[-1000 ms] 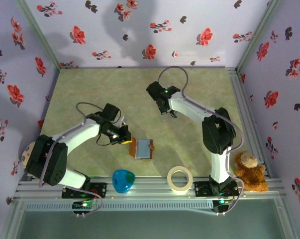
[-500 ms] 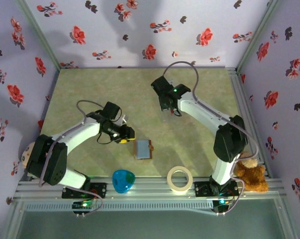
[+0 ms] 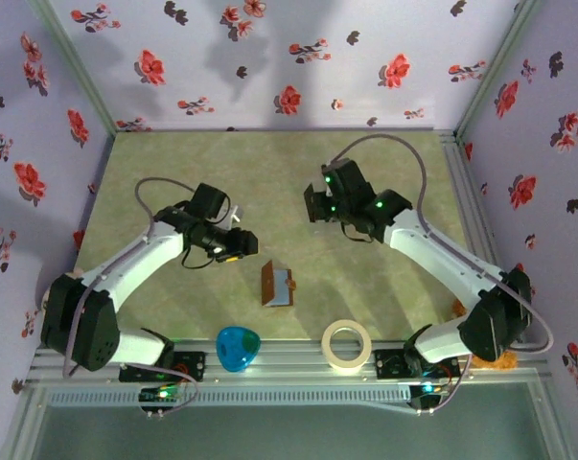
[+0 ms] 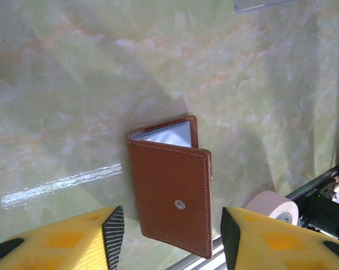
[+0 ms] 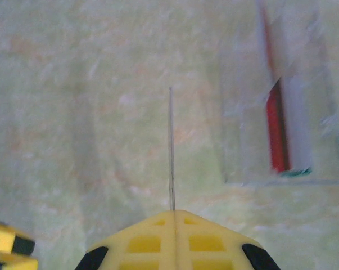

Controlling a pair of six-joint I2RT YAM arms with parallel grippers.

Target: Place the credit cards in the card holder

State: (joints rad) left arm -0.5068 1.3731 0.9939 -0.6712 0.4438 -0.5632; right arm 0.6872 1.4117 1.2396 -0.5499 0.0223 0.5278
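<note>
I see the brown stitched leather-look card holder (image 4: 170, 202) lying on the glossy table (image 4: 73, 84) below my left gripper (image 4: 171, 235), whose jaws are spread apart. My right gripper (image 5: 173, 216) pinches one thin card (image 5: 171, 146), seen edge-on.

The tabletop (image 3: 173, 172) is a glossy, pale green marbled surface filling the middle of the top view. Just below its centre lies the brown card holder (image 3: 277, 285), with pale inner sleeves showing along one edge. At the lower edge sit a blue rounded object (image 3: 238, 347) and, to its right, a tape roll (image 3: 347, 345). In the upper right of the right wrist view, a clear stand (image 5: 304, 112) rests on the tabletop with a red card (image 5: 276, 129) inside.
</note>
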